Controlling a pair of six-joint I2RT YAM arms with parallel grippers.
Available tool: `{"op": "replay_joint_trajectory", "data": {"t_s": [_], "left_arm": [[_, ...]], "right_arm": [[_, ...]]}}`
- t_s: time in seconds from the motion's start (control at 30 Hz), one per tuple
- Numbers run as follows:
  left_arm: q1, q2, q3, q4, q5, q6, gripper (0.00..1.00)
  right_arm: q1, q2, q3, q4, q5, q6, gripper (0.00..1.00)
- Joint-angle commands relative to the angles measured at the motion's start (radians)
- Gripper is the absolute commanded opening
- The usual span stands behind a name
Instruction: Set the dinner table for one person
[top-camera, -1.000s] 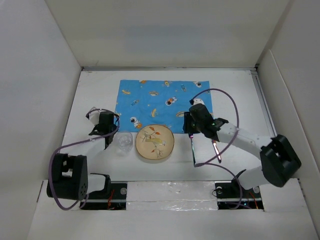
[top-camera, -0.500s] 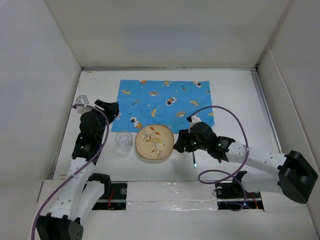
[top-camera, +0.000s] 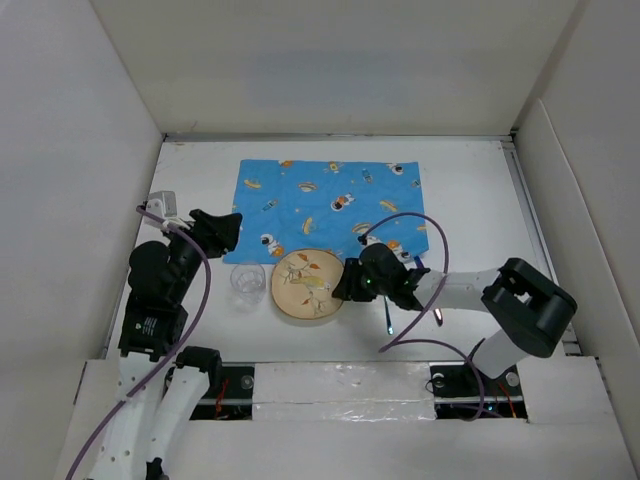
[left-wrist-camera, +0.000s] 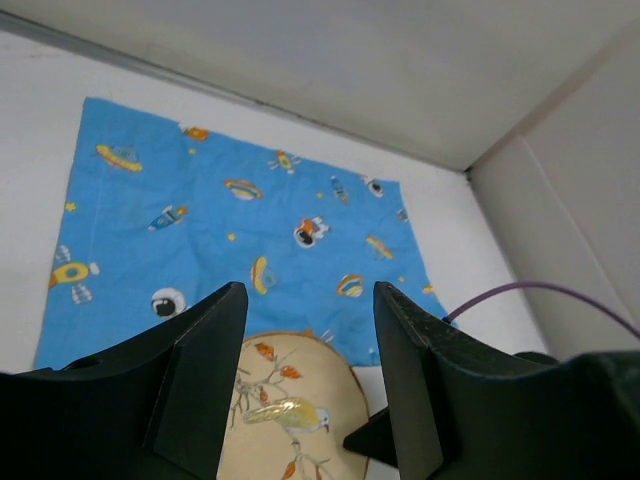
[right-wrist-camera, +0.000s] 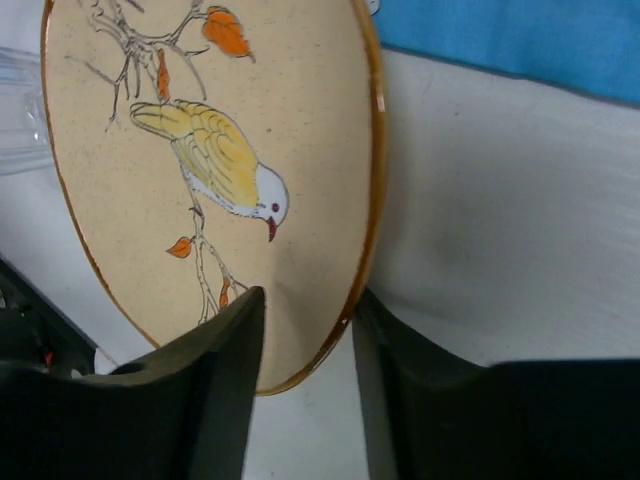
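A round beige plate (top-camera: 305, 285) with a yellow bird painted on it lies on the white dinner table (top-camera: 190, 170), just below the blue cartoon-print placemat (top-camera: 330, 200). My right gripper (top-camera: 347, 284) is at the plate's right rim. In the right wrist view my right gripper (right-wrist-camera: 308, 300) is open, with one finger over the plate (right-wrist-camera: 200, 120) and the other outside the rim. My left gripper (top-camera: 218, 232) is open and empty, raised left of the placemat. Its wrist view (left-wrist-camera: 308, 300) looks down on the placemat (left-wrist-camera: 230, 210) and plate (left-wrist-camera: 290, 420).
A clear glass (top-camera: 247, 283) stands just left of the plate. Two utensils, one dark (top-camera: 388, 318) and one pinkish (top-camera: 437, 316), lie right of the plate, partly under my right arm. Upright white panels border the table.
My right gripper has moved left from the utensils to the plate's right rim. My left arm has lifted and drawn back from the glass, its gripper now pointing towards the placemat.
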Motion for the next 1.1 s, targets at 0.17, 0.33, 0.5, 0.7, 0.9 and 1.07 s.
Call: {"op": "replay_joint_trajectory", "data": {"t_s": [0.17,0.33,0.5,0.7,0.9,1.07], "left_arm": [[-0.040,-0.006,0.020,-0.070,-0.003,0.143,0.51],[-0.040,-0.020,-0.020,-0.056,-0.029,0.154,0.51],[-0.040,-0.042,-0.012,-0.067,-0.073,0.155,0.51],[-0.040,-0.037,-0.018,-0.074,-0.078,0.157,0.51],[-0.040,-0.040,-0.020,-0.074,-0.089,0.158,0.52],[-0.040,-0.040,-0.023,-0.074,-0.090,0.157,0.52]], "right_arm": [[-0.070,0.031,-0.045,0.105,-0.026,0.072,0.03],[-0.094,-0.082,-0.073,0.065,-0.098,0.023,0.00],[-0.160,-0.268,0.014,-0.034,-0.167,-0.046,0.00],[-0.316,-0.233,0.181,0.029,-0.346,-0.066,0.00],[-0.448,0.035,0.410,0.153,-0.455,-0.020,0.00],[-0.501,0.215,0.572,0.141,-0.461,-0.001,0.00]]}}
